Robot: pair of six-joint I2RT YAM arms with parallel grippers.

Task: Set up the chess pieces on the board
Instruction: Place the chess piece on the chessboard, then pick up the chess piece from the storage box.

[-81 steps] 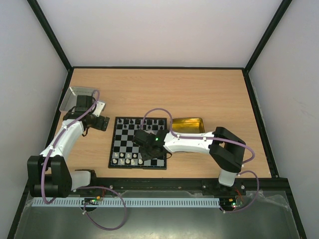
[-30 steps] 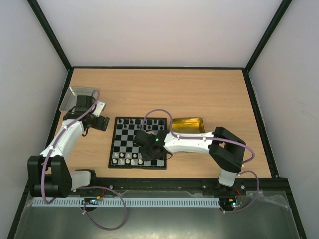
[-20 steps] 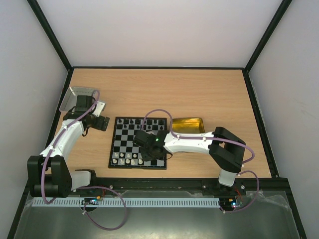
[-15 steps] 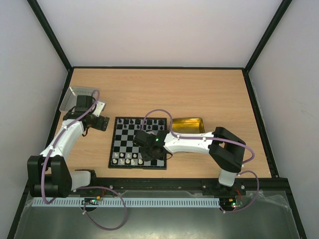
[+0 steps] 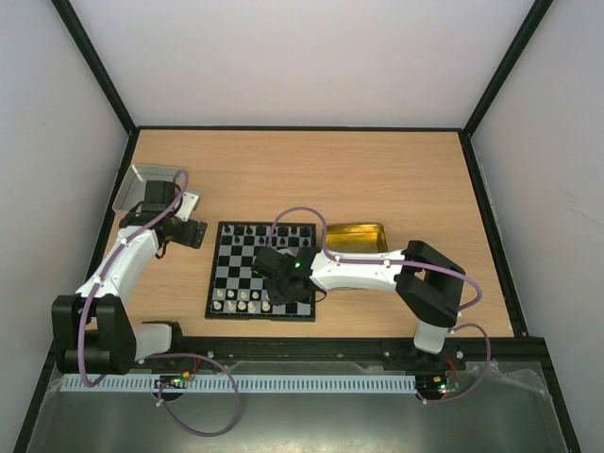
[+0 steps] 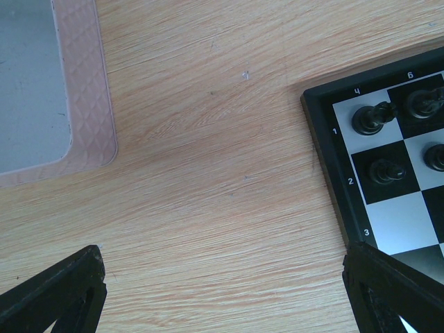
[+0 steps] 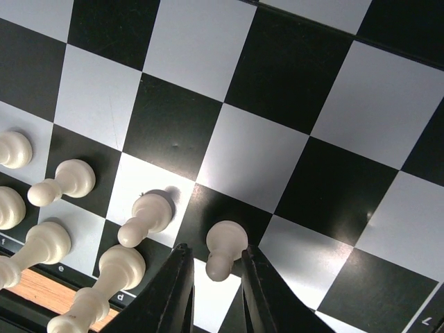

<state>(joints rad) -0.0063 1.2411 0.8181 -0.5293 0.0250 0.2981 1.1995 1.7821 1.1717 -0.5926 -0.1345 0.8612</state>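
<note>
Your right gripper (image 7: 216,277) stands narrow, parted around a white pawn (image 7: 225,246) low over the board (image 5: 236,274), close to its near edge. Other white pawns (image 7: 142,218) stand just beside it, and the border there reads "e" and "d". Your left gripper (image 6: 222,284) gapes wide above the bare table (image 6: 208,173), between the grey tin lid (image 6: 83,90) and the board's corner. That corner is numbered 1, 2, 3, and black pieces (image 6: 371,118) stand there.
</note>
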